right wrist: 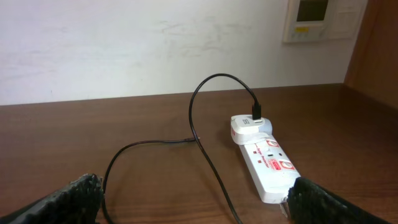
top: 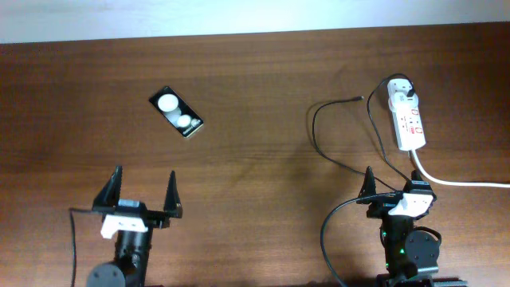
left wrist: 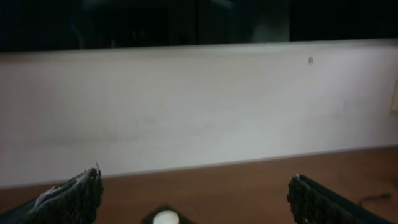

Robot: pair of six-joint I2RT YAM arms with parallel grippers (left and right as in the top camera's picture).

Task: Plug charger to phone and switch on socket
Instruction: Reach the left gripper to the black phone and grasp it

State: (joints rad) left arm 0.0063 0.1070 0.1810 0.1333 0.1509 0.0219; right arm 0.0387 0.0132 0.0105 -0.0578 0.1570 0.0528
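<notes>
The phone (top: 177,112), a black slab with two white round patches, lies on the brown table at upper left; its far end shows in the left wrist view (left wrist: 165,218). The white socket strip (top: 407,117) lies at upper right, also in the right wrist view (right wrist: 268,164). The charger's white plug adapter (top: 399,93) sits in the strip's far end (right wrist: 247,128). Its black cable (top: 319,127) loops left on the table (right wrist: 205,149), the connector tip (top: 360,99) lying free. My left gripper (top: 144,191) is open and empty below the phone. My right gripper (top: 392,185) is open and empty near the strip's near end.
The strip's thick white cord (top: 462,183) runs off to the right edge. A pale wall (right wrist: 155,43) stands beyond the table's far edge, with a wall panel (right wrist: 320,18) on it. Each arm's own black cable trails at the table's front.
</notes>
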